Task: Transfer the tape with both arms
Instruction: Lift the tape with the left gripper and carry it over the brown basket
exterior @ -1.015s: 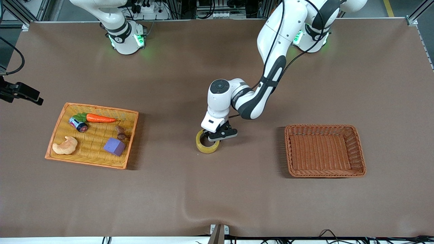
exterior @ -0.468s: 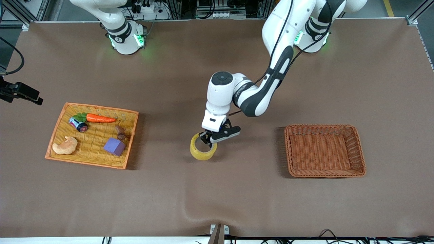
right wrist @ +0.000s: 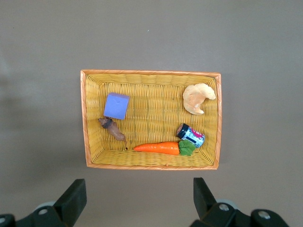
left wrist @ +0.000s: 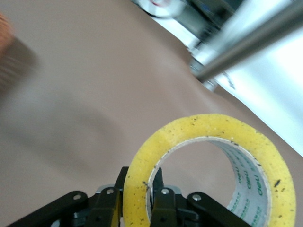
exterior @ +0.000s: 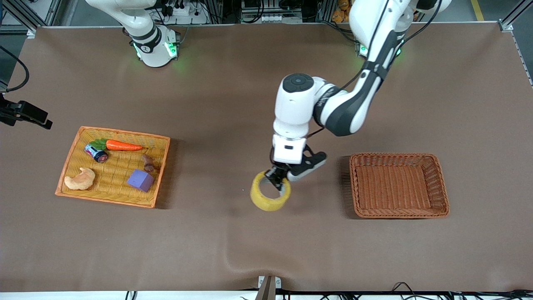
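While carrying toward the brown basket (exterior: 399,185), left claw (exterior: 280,180) clamped across the wall of the tape (exterior: 270,196), ring dangling below over bare worktop (exterior: 266,250). Right claw (right wrist: 137,201), wide open, empty, waiting above the yellow basket (right wrist: 150,74).

The right arm (exterior: 137,25) is cut off by the left edge of the front view, its gripper (right wrist: 137,201) is only half seen, and the brown basket (left wrist: 4,52) is blurred at the picture's edge.
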